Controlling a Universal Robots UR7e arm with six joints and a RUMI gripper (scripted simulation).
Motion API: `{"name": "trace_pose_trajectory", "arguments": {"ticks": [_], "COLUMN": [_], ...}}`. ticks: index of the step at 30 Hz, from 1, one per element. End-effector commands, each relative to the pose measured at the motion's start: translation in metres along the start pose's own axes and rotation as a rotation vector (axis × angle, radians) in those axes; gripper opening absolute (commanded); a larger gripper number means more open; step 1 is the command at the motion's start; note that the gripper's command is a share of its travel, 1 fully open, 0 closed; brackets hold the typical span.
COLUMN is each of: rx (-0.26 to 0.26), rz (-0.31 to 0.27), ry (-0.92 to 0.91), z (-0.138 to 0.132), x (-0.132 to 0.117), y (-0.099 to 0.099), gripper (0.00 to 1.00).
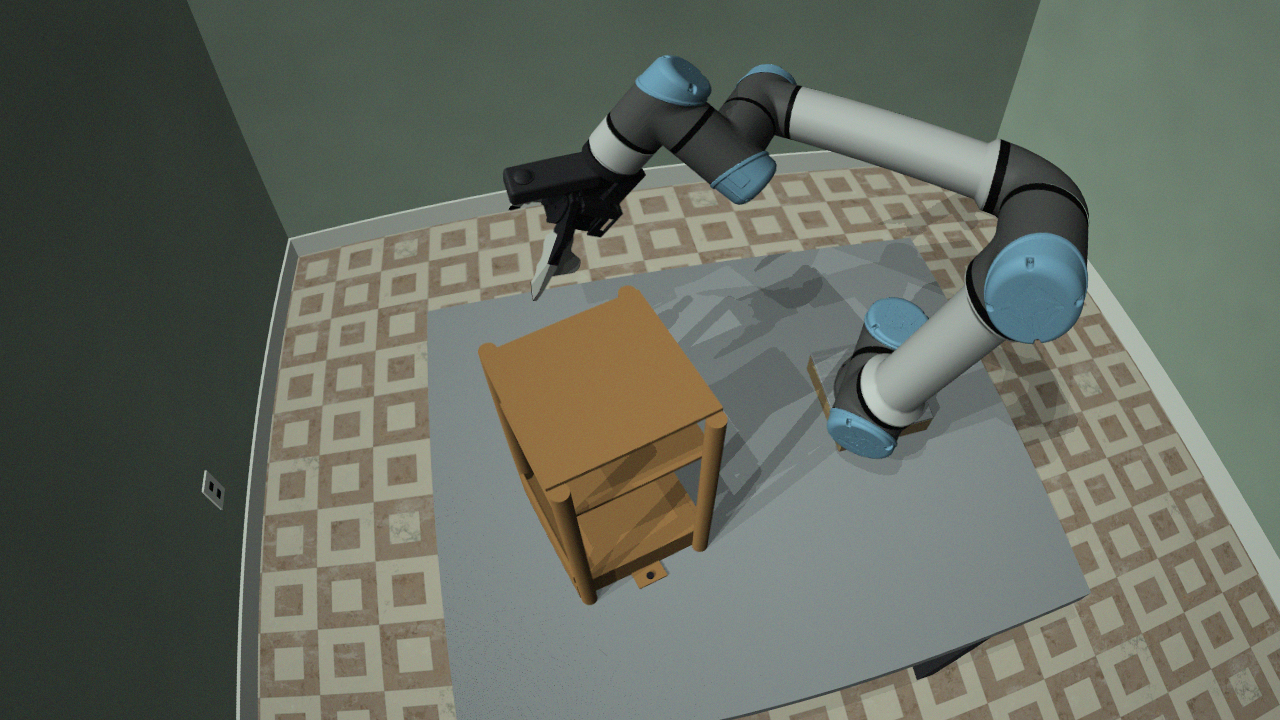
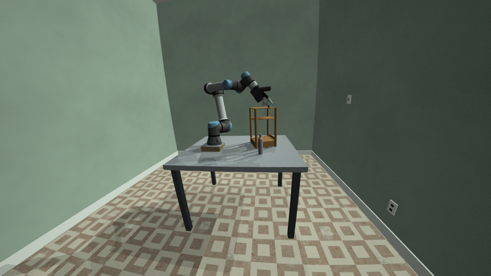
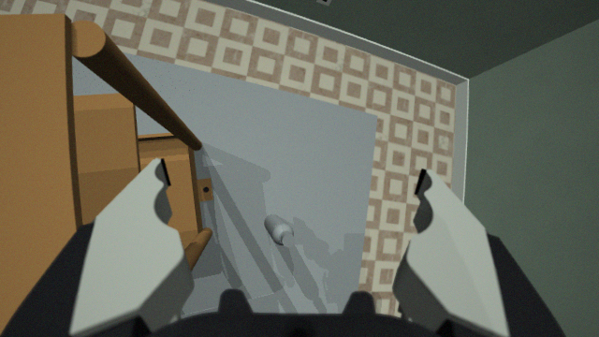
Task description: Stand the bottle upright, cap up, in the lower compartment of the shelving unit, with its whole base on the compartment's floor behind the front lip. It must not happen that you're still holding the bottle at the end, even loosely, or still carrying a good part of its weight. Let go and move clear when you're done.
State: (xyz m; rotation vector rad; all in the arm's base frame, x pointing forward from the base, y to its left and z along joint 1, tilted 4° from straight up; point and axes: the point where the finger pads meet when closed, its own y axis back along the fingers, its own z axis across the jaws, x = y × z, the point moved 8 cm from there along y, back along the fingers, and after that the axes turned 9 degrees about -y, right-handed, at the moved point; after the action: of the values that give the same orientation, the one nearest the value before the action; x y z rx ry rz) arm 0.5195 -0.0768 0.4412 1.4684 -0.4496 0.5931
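Note:
The grey bottle (image 2: 260, 144) stands upright, cap up, on the grey table just in front of the wooden shelving unit (image 2: 263, 123). In the wrist view I look down on the bottle (image 3: 280, 229) from high above, with the shelving unit (image 3: 37, 122) at the left. In the top view the unit (image 1: 604, 420) hides the bottle. My gripper (image 1: 547, 259) hangs above and beyond the far top corner of the unit, pointing down. It is open and empty, as the wrist view (image 3: 292, 175) and the exterior view (image 2: 267, 100) also show. The lower compartment (image 1: 626, 528) holds nothing.
The arm's base (image 1: 863, 420) sits on a wooden block near the table's other side. The unit's corner posts (image 3: 136, 89) rise close to the left finger. A small tab (image 1: 651, 574) sticks out at the unit's foot. Checkered floor lies beyond the table edges.

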Motion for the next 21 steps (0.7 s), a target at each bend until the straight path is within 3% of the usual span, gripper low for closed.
{"name": "trace_pose_trajectory", "arguments": {"ticks": [1,3,5,7,11,13,18,21], "rx": [0.017,0.017,0.030,0.033,0.063,0.066,0.107,0.114], "rz": [-0.165,-0.165,-0.235,-0.249,-0.360,-0.370,-0.486,-0.505], "ry": [0.016,0.016,0.026,0.028,0.047,0.049,0.073,0.077], "z": [0.021,0.021,0.029,0.031,0.041,0.042,0.052,0.053], "x": [-0.018,-0.018,-0.028,-0.030,-0.046,-0.048,-0.066,-0.069], "y": [-0.018,-0.018,-0.024,-0.025,-0.032,-0.033,-0.036,-0.037], "gripper": [1.00,1.00,1.00,1.00,1.00,1.00,1.00,1.00]}}
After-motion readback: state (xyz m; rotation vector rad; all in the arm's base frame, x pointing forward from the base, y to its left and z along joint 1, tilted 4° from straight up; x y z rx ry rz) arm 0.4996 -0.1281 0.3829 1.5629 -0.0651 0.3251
